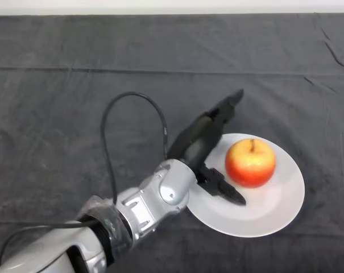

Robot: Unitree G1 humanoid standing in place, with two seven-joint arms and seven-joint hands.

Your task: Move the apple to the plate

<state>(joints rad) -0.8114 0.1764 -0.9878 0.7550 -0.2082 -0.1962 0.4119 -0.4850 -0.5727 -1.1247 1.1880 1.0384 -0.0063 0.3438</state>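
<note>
Fingers [226, 109] and thumb [224, 189] of the black left hand [197, 142] spread wide, holding nothing. Between and just beyond them, untouched, a round, glossy red-yellow apple [251, 162] stands stem-up on the smooth white round plate [274, 213], upon wrinkled dark cloth [58, 114].

My left hand [203, 142] covers the left rim of the white plate [285, 205], so I can't see that edge. The arm [143, 207] runs out of frame at the lower left, and the dark cloth [58, 114] is cut off at every side but the far one
</note>
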